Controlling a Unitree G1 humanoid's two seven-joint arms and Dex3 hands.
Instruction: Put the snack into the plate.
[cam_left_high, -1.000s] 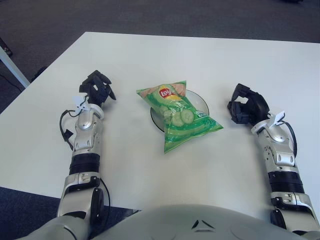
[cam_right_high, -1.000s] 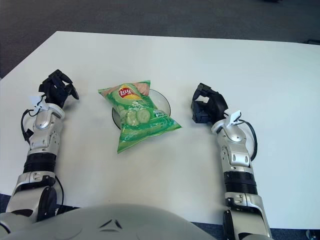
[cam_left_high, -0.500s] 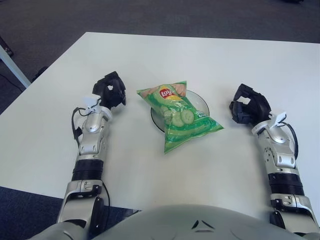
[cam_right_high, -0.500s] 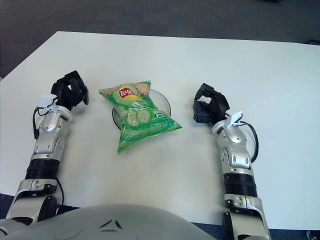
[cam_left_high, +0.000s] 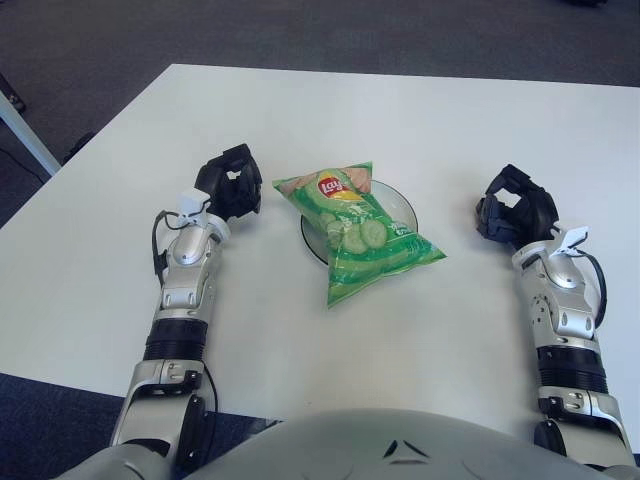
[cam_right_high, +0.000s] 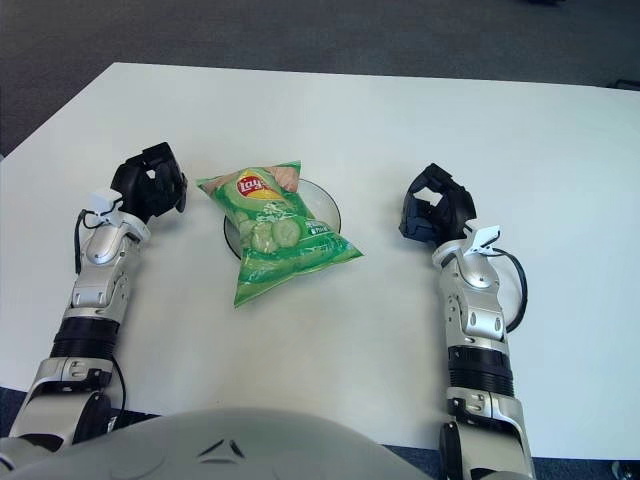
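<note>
On the plate, centre of surface: snack, a green crisp bag with cucumber slices printed on it and a red-and-yellow logo near the top.
Snack position: lying flat across the plate, covering most of it; lower end overhanging the near rim and resting on the surface; top corner reaching past the plate's far-left rim.
Snack orientation: long axis running diagonally, logo end away from the robot, bottom seam toward it and angled to the right.
Plate: pale, round, only the right-hand arc and a small left portion of the rim visible beside the bag.
Left robot hand: just beside the bag's upper-left corner, a narrow gap of bare surface between them, not touching; fingers curled loosely inward, grasping nothing.
Right robot hand: well apart from the plate on its right side; fingers curled inward around empty space, grasping nothing.
Forearms: both silver, stretched forward over the surface from the near edge, left and right of the plate.
Surface: white, flat, carrying plate and bag near the middle.
Surroundings: dark carpeted floor beyond the far edge and at the near-left corner.
</note>
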